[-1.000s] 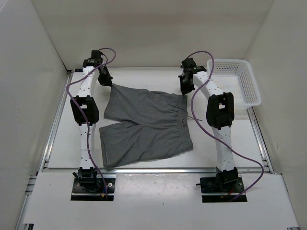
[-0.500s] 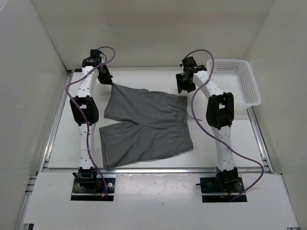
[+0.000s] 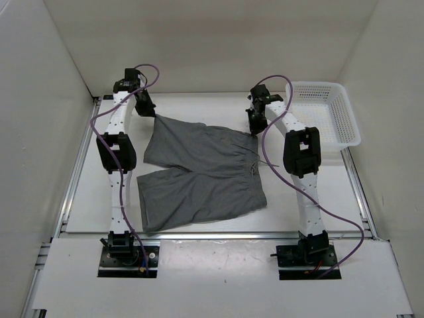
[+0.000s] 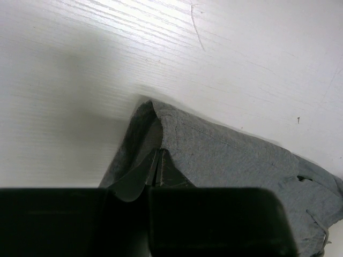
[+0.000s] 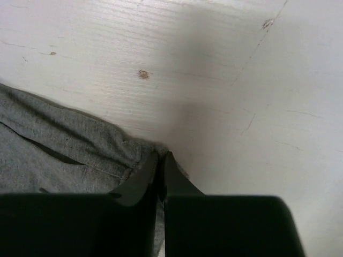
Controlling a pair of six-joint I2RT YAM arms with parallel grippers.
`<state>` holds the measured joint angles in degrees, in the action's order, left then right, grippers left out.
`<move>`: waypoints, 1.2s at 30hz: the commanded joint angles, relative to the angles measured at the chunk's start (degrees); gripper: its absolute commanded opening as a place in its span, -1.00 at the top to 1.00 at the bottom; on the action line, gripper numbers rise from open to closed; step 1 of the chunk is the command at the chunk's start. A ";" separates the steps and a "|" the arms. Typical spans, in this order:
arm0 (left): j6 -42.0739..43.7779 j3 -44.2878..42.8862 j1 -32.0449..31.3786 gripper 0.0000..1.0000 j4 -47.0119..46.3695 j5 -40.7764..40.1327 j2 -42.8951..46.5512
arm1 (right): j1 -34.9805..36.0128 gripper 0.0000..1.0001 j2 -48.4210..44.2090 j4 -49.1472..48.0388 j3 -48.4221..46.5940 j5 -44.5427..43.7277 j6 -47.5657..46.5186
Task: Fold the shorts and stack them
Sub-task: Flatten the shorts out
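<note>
The grey shorts [image 3: 199, 169] lie spread flat on the white table, legs pointing left, waistband and drawstring at the right. My left gripper [image 3: 150, 111] is shut on the far left leg corner of the shorts [image 4: 214, 155], with cloth pinched between its fingers [image 4: 134, 176]. My right gripper [image 3: 255, 126] is shut on the far waistband corner of the shorts [image 5: 69, 139], with cloth between its fingers [image 5: 142, 176]. The waistband corner sits at the table's surface; the leg corner is held a little above it.
A white mesh basket [image 3: 324, 114] stands at the back right of the table, beside my right arm. Bare white table [image 3: 199, 103] runs behind the shorts up to the back wall. Metal rails edge the table left and right.
My right gripper has come down and closed on the waistband corner after hovering just above and left of it. My left gripper has stayed on the leg corner.
</note>
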<state>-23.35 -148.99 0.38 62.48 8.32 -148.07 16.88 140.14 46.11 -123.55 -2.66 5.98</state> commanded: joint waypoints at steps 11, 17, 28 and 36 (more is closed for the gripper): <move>1.73 -1.48 3.40 0.78 -1.22 1.26 11.74 | -0.27 0.98 -8.12 -1.02 -7.58 -4.38 1.84; 1.73 -1.48 4.54 0.78 -1.22 2.58 12.98 | -0.27 0.98 -9.79 -1.54 -7.94 -4.38 2.90; 1.21 8.35 4.54 0.78 -3.15 3.72 22.64 | -0.27 0.98 -17.09 -4.89 -1.08 -3.15 3.43; 1.21 9.77 2.52 0.78 -0.87 2.41 22.65 | -0.27 0.98 -17.09 -4.89 2.61 -2.09 3.43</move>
<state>-22.50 -139.57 4.27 61.21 11.11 -129.78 16.93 125.82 42.81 -121.75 -5.45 9.04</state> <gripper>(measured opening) 0.119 0.038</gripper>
